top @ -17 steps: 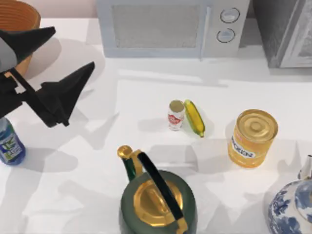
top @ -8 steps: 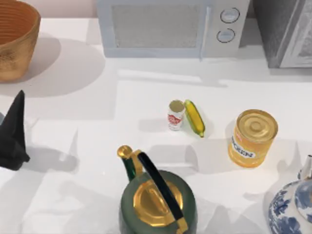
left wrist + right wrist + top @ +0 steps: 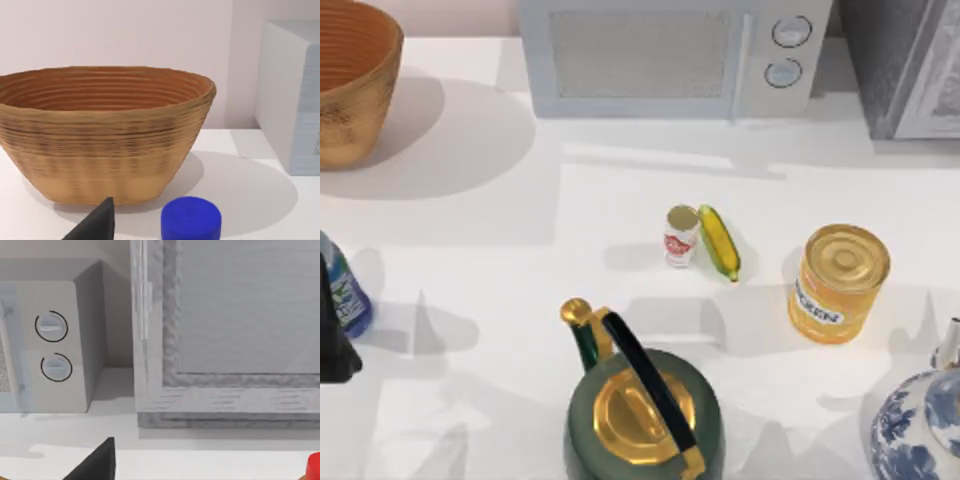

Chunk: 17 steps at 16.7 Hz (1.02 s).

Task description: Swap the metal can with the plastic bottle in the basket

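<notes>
One swap half looks done: your left gripper [image 3: 334, 335] has moved in to nine o'clock beside the bottle [image 3: 348, 290], grip state unclear; basket [image 3: 350, 75] awaits the bottle.

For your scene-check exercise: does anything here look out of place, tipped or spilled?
Nothing is spilled or tipped. One oddity: the plastic bottle stands on the table's left edge, outside the empty basket; the metal can stands beside a banana.

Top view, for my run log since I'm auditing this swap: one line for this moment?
left gripper: table's left edge by plastic bottle | bottle: on table, outside basket | metal can: mid-table beside banana
</notes>
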Available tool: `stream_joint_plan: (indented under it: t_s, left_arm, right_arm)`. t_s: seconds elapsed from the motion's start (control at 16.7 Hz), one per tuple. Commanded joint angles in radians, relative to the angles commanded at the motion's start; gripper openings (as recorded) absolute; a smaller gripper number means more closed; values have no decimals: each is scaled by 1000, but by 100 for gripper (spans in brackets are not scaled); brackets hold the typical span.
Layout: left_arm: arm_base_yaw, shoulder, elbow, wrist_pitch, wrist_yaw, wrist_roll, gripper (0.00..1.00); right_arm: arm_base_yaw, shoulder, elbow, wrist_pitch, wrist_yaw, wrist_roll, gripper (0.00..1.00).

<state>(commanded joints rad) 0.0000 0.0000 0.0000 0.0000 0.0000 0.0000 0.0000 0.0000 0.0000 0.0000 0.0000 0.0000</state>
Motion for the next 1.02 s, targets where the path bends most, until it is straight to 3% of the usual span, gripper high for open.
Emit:
stream_joint_plan:
  t_s: [0.48, 0.72, 1.02]
  left_arm:
    - [11, 69, -3, 66, 6, 4, 100]
    - [35, 302, -18, 289, 31, 13, 100]
    - [70, 769, -44, 693, 83, 30, 100]
  right_arm:
    - [0, 0, 0, 0, 0, 0, 100]
    - [0, 0, 0, 0, 0, 0, 100]
    - [0, 0, 0, 0, 0, 0, 100]
